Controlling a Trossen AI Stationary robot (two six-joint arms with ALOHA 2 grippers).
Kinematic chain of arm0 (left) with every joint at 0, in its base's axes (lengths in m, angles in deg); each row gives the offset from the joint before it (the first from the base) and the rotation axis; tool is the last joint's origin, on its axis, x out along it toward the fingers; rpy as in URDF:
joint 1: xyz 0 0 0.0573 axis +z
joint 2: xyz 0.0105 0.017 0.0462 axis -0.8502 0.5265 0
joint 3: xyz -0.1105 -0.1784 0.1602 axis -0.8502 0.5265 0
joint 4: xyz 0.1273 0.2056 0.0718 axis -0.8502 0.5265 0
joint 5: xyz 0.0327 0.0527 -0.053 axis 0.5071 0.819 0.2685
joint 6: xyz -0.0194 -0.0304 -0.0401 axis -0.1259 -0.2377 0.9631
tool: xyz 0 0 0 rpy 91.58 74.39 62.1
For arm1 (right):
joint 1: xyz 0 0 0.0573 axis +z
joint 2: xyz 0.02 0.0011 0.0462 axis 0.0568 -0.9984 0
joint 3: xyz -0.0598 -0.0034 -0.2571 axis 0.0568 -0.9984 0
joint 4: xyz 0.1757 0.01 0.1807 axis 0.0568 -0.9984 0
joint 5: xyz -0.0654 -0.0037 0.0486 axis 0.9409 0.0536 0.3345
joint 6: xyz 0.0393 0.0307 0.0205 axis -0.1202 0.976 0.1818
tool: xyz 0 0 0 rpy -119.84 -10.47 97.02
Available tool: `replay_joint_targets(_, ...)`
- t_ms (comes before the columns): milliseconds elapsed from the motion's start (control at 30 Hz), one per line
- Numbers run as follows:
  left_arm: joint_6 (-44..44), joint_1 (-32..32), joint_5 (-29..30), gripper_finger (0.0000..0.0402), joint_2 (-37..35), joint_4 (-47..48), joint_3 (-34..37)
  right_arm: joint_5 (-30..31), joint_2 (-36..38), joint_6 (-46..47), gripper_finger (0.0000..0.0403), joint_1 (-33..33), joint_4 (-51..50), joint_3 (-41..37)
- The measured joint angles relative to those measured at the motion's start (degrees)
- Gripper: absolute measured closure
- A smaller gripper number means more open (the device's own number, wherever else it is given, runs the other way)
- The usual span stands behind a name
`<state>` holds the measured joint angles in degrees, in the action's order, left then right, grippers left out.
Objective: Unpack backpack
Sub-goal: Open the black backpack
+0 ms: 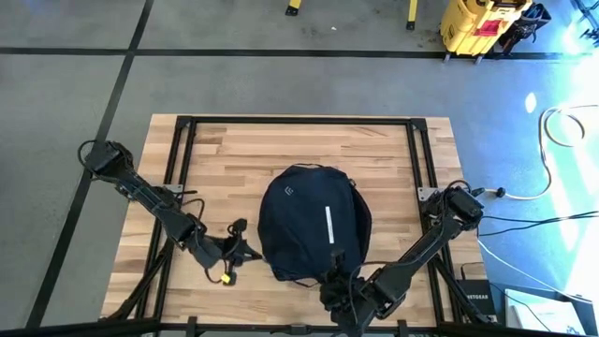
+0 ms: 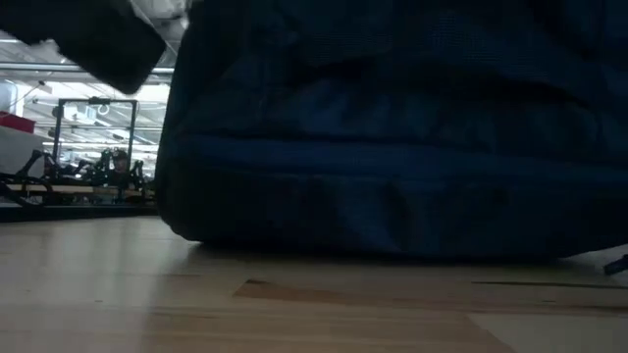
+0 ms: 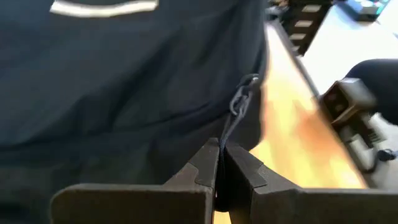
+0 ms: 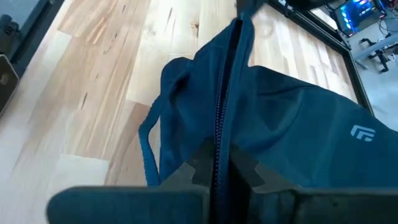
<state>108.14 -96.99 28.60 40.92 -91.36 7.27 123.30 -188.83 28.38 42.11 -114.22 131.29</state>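
Observation:
The dark navy backpack [image 1: 314,225] lies flat on the wooden table [image 1: 225,150], its white stripe [image 1: 328,223] and small logo [image 1: 289,190] facing up. In the low view the backpack [image 2: 392,147] fills most of the picture. My left gripper [image 1: 245,251] is at the bag's left edge, shut on a dark pull cord. My right gripper [image 1: 335,281] is at the bag's near edge, shut on the bag's fabric along a zipper. In the right wrist view the backpack [image 4: 292,118] shows its logo [image 4: 364,132]. My left gripper [image 3: 219,163] pinches the dark pull cord [image 3: 226,132] between its two fingers. The cord runs nearly straight from the fingers to a small metal ring [image 3: 244,93] on the backpack's side. The fingers come from the table's left, slanting down. My right gripper [image 4: 217,164] pinches a ridge of the backpack's fabric along the zipper line [image 4: 219,118] between its two fingers. It comes from the table's near right, slanting down, with the fingers along the zipper. The fabric stands up in a fold there, and the bag's body rests on the table.
A black frame rail [image 1: 299,122] runs around the tabletop. A small yellow piece [image 1: 226,277] lies near my left gripper. A loose strap [image 4: 146,146] trails from the bag onto the wood. Bare wood lies at the far side and far left. Cables and a box [image 1: 477,300] sit off the right edge.

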Motion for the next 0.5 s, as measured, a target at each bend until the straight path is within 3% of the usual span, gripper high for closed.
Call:
replay_joint_targets(167, -1.9, 6.1, -4.5, 0.0402, -4.2, -2.1, 5.1, 0.2, 0.0, 1.3, 0.0403, -0.1, 0.3, 0.0)
replay_joint_targets(367, -5.5, 15.8, -15.2, 0.0402, -5.6, -4.6, 7.5, 0.5, 0.0, 1.6, 0.0403, -0.1, 0.6, 0.0)
replay_joint_targets(500, -5.7, 18.1, -19.6, 0.0402, -5.6, -6.1, 7.8, 0.5, 0.0, 3.9, 0.0402, -0.1, 0.5, 0.0)
